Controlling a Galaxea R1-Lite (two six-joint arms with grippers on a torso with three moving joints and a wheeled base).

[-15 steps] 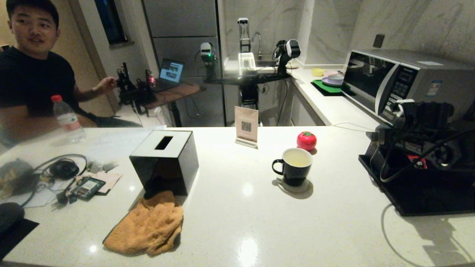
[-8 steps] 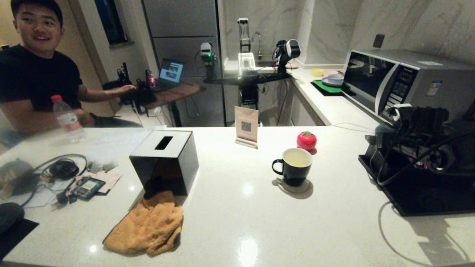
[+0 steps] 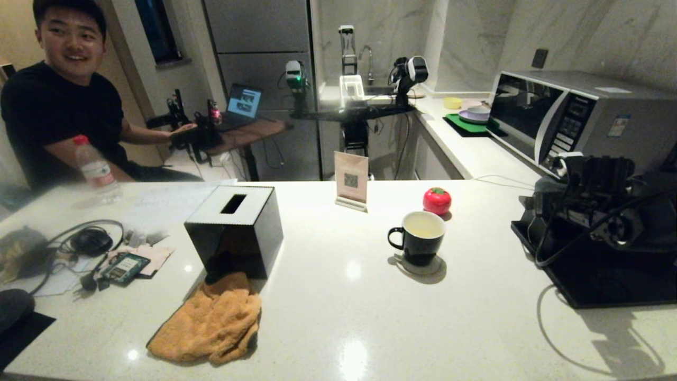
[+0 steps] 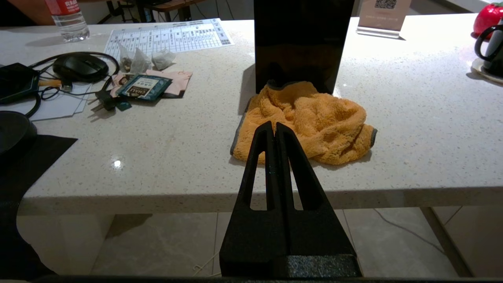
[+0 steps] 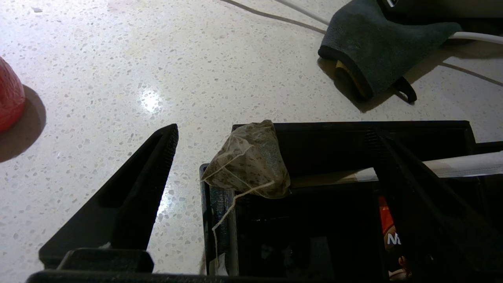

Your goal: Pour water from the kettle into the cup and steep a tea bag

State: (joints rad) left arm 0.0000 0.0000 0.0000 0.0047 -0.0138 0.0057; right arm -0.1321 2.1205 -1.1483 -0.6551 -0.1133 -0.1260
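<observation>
Tea bag (image 5: 249, 161), a greyish-tan mesh pouch on a thin string, is draped over the corner of the black tray (image 5: 346, 129), lying between the right gripper's (image 5: 275, 133) wide-open, empty jaws, so raised for an easy pinch. Left gripper (image 4: 275, 131) hangs parked off the bench (image 4: 412, 129), jaws closed and empty. The black ceramic cup (image 3: 420, 237) already holds pale water.

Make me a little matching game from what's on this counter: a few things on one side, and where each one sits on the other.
Things:
1. cup
2. tea bag
3. orange cloth
4. water bottle

Places:
A. in front of the black box
B. on a coaster near the red tomato-shaped thing
C. far left of the counter
D. on the black tray's corner

Pairs: 1-B, 2-D, 3-A, 4-C
</observation>
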